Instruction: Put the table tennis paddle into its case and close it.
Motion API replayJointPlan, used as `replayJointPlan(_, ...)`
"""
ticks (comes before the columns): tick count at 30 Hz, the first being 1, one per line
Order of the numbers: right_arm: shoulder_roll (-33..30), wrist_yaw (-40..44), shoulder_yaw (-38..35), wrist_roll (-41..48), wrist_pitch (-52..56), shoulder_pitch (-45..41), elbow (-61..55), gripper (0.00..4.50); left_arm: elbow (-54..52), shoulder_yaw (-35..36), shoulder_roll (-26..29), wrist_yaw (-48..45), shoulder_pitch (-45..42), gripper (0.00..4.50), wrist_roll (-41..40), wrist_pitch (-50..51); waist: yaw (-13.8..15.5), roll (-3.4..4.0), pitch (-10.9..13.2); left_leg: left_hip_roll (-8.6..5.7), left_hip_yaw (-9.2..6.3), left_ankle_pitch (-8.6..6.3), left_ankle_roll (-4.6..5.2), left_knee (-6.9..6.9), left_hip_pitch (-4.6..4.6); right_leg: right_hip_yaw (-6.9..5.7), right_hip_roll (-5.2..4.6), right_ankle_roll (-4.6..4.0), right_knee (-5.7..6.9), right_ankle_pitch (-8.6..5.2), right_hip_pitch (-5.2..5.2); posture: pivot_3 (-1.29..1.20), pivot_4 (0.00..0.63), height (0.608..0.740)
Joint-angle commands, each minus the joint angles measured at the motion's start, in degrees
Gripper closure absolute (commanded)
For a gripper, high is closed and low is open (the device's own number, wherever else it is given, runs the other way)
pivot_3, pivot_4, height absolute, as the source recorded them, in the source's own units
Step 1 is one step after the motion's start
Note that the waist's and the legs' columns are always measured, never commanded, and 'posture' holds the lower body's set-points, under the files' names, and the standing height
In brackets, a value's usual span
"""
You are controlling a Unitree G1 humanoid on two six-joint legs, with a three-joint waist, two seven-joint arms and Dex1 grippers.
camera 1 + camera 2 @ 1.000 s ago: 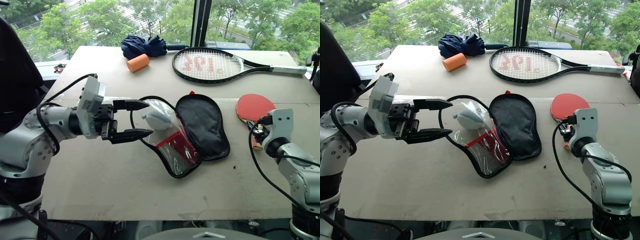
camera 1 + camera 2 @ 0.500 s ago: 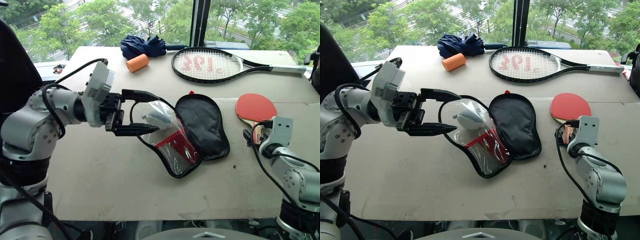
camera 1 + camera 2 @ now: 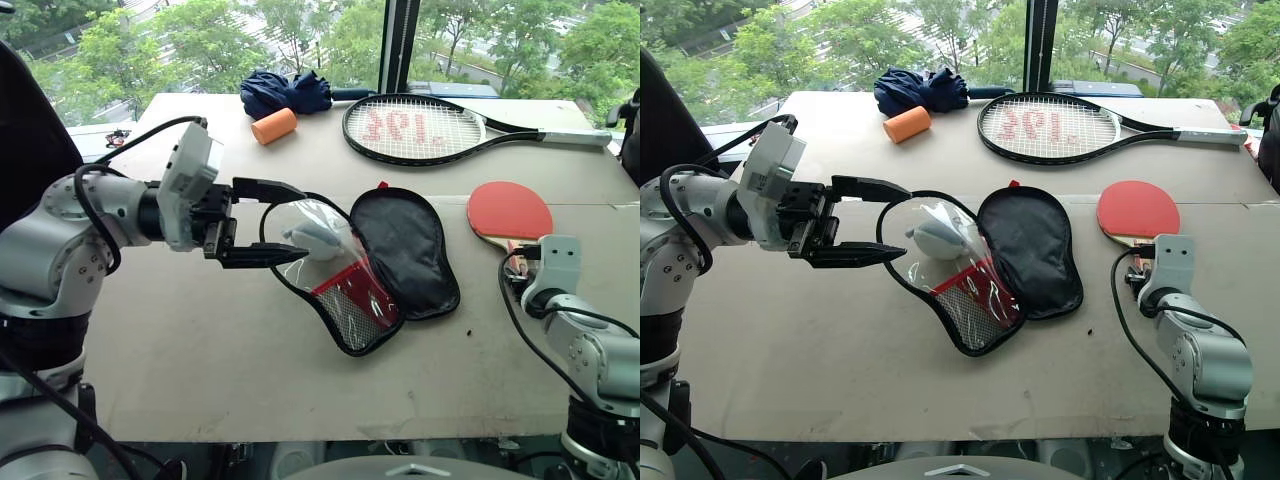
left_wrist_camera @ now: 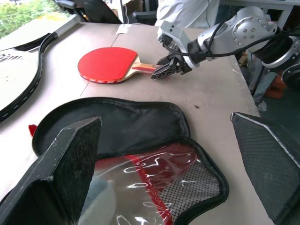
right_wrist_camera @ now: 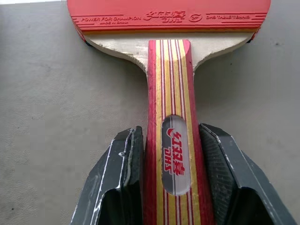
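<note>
The table tennis paddle [image 3: 509,211] lies flat at the right of the table, red face up, handle toward me. My right gripper [image 5: 169,131] is shut on it, one finger pressed against each side of the striped handle [image 5: 169,93]. The case [image 3: 405,250] lies open in the middle, black lining up. Its other half [image 3: 355,300] shows red fabric, black mesh and clear plastic over a pale plush thing [image 3: 312,238]. My left gripper [image 3: 300,224] hovers open at the case's left edge, pointing right, with nothing between its fingers.
A large black tennis racket [image 3: 420,130] lies at the back right. A dark blue folded umbrella [image 3: 287,92] and an orange cylinder [image 3: 275,125] sit at the back centre. Bare tabletop [image 3: 200,350] stretches along the front, and the table's right edge is close beside my right arm.
My right gripper has tipped down and closed on the paddle's handle. The left gripper stays open at the case's left edge; the paddle and case lie where they were.
</note>
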Motion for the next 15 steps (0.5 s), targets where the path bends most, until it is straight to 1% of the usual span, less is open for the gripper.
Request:
replayJointPlan(1, -2.3, 4.6, 2.8, 2.6, -1.5, -3.8, -5.6, 3.34, 0.5, 3.4, 0.9, -0.8, 1.3, 0.00, 0.0, -1.7, -0.4, -0.03, 0.0, 0.02, -0.01, 0.00, 0.00, -0.01, 0.00, 0.04, 0.03, 0.04, 0.00, 0.03, -0.02, 0.00, 0.150, 0.740)
replayJointPlan(5, -0.5, 6.0, 6.1, 5.4, 2.1, -6.5, -8.0, 3.34, 1.8, 4.8, 1.1, -0.6, 3.3, 0.00, 1.2, -3.1, -0.9, -0.09, 0.0, 0.14, -0.09, 0.00, 0.00, -0.06, 0.00, -0.03, 0.22, 0.12, 0.00, 0.08, -0.02, 0.00, 0.150, 0.740)
replayJointPlan(7, 2.0, 6.3, 10.8, 7.4, 4.8, -7.6, -9.9, 3.34, 3.2, 6.4, 1.5, -0.6, 5.2, 0.00, 2.3, -4.1, -1.0, -0.11, 0.0, 0.18, -0.17, 0.00, 0.00, -0.08, -0.01, -0.05, 0.31, 0.11, 0.01, 0.07, -0.02, 0.00, 0.150, 0.740)
replayJointPlan(9, 3.9, 5.7, 13.7, 7.8, 6.6, -7.6, -10.9, 3.34, 3.5, 7.6, 1.9, -0.7, 6.9, 0.00, 2.6, -4.5, -1.0, -0.11, 0.0, 0.20, -0.17, 0.00, 0.00, -0.11, 0.00, -0.04, 0.34, 0.08, 0.01, 0.06, -0.03, 0.00, 0.150, 0.740)
replayJointPlan(12, 4.5, 5.3, 16.9, 7.6, 8.3, -5.7, -11.7, 3.34, 3.1, 8.7, 1.9, -0.2, 8.2, 0.00, 2.4, -4.4, -0.9, -0.10, 0.0, 0.22, -0.25, 0.00, 0.00, -0.15, -0.03, 0.07, 0.34, 0.05, 0.01, 0.05, -0.12, 0.00, 0.150, 0.740)
replayJointPlan(15, 4.7, 4.9, 18.1, 7.6, 10.2, -4.6, -12.6, 3.34, 2.6, 9.5, 2.1, -0.1, 9.1, 0.00, 2.0, -4.1, -0.4, -0.15, 0.0, 0.16, -0.26, 0.00, 0.00, -0.13, -0.16, 0.17, 0.29, 0.06, -0.01, 0.05, -0.28, 0.00, 0.150, 0.740)
